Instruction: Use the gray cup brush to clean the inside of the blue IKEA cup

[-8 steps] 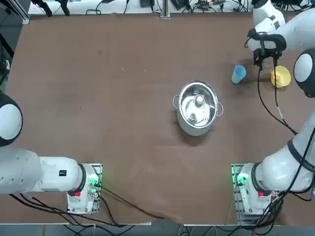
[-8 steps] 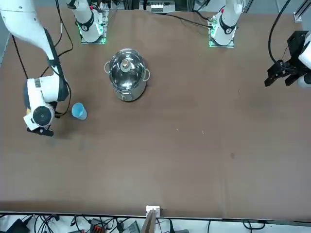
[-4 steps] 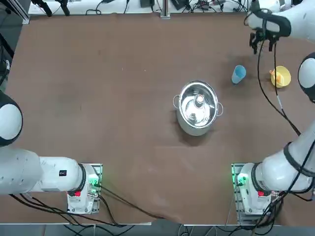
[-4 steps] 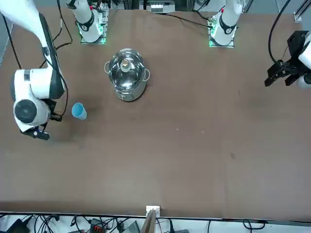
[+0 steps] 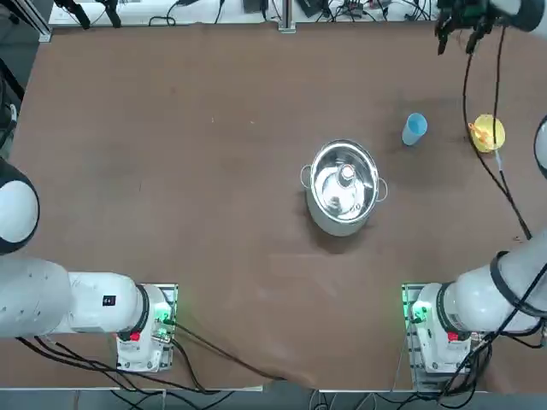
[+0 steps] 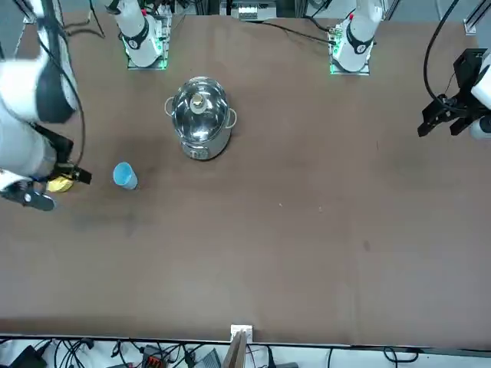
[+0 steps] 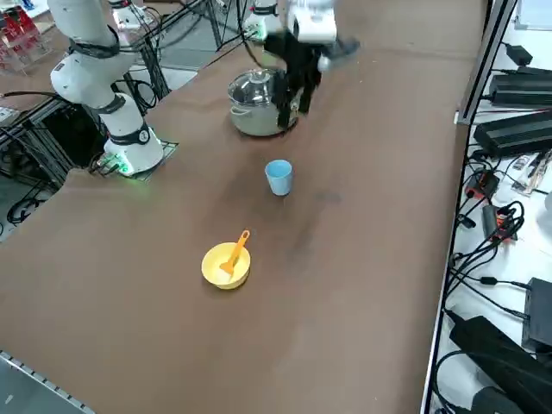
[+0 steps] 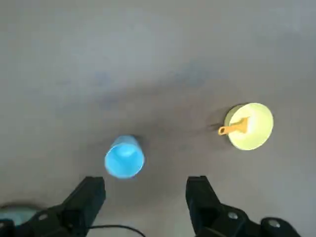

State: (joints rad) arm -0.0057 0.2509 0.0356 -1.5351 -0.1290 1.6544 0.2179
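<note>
High above the table [image 5: 214, 171], the right gripper [image 8: 145, 195] is hanging, jaws wide and empty. Blue cup [image 8: 124, 156] is standing upright. No gray brush is showing, so I'm guessing it needs locating.

I log a steel pot [image 5: 344, 187] with its lid [image 5: 345, 177] on, standing upright near the middle of the brown desk [image 5: 197, 171]. Well apart from it, toward the desk's right edge, a yellow bowl [image 5: 487, 133] holds an orange spoon [image 7: 235, 253], its handle leaning over the rim.

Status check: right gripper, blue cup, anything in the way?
Right gripper open, empty, high above table. Blue cup upright, standing alone. No gray brush visible; yellow bowl with orange utensil nearby.
</note>
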